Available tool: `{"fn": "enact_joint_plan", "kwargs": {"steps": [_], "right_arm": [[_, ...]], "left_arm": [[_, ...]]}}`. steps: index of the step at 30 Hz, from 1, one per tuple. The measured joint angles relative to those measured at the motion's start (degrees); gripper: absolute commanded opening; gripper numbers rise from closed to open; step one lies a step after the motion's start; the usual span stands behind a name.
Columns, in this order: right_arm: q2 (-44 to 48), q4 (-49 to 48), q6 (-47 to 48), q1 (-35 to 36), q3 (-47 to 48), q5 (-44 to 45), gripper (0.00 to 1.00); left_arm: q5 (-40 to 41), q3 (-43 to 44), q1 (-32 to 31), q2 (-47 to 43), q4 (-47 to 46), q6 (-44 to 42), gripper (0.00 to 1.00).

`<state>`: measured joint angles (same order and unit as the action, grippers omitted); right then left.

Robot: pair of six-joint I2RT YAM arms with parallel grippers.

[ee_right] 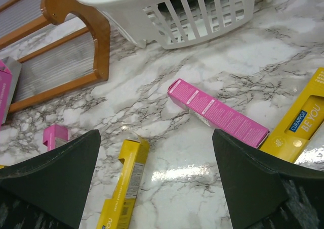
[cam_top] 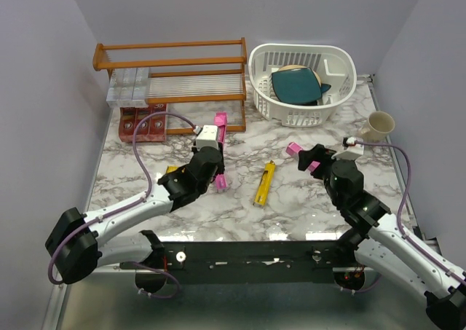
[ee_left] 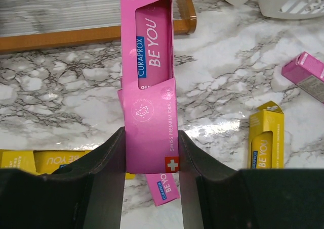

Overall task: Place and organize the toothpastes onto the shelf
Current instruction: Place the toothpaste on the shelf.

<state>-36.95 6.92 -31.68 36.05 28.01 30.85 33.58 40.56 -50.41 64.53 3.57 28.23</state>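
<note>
The pink carton (ee_left: 149, 102) is held off the marble table (cam_top: 240, 221) by the left gripper (ee_left: 151, 153), whose fingers (ee_left: 109, 163) clamp its flat sides near the near end. Its far end points at the right front corner of the shelf (cam_top: 171, 64).

We judge the main risk to be that corner. The carton sticks out well ahead of the grip, so if we push forward on this line the tip may strike the wooden end frame instead of entering a tier. A knock there could twist the thin card in the fingers or pull it loose. The cut-out front panel also looks soft, and a harder squeeze might crush it.

Another pink carton (ee_left: 162, 186) lies just beneath the held one, so lowering early could drag it along.

The right gripper (ee_right: 156, 138) hangs with its jaws spread wide and empty over a third pink carton (ee_right: 217, 112). Two yellow cartons (ee_right: 124, 188) lie near it, and a careless descent may shove them. The white basket (cam_top: 302, 75) stands close by.
</note>
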Motion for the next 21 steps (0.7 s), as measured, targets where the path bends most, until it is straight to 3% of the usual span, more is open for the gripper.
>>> {"fn": "enact_joint_plan", "kwargs": {"steps": [8, 21], "right_arm": [[0.11, -1.05, 0.26, 0.00, -1.44, 2.27, 1.00], [0.28, -3.08, 0.24, 0.00, -4.04, 6.03, 1.00]], "left_arm": [[-1.11, 2.12, 6.54, 3.96, 0.00, -0.76, 0.35], [-5.22, 14.12, 11.08, 21.79, -0.04, -1.11, 0.36]]}}
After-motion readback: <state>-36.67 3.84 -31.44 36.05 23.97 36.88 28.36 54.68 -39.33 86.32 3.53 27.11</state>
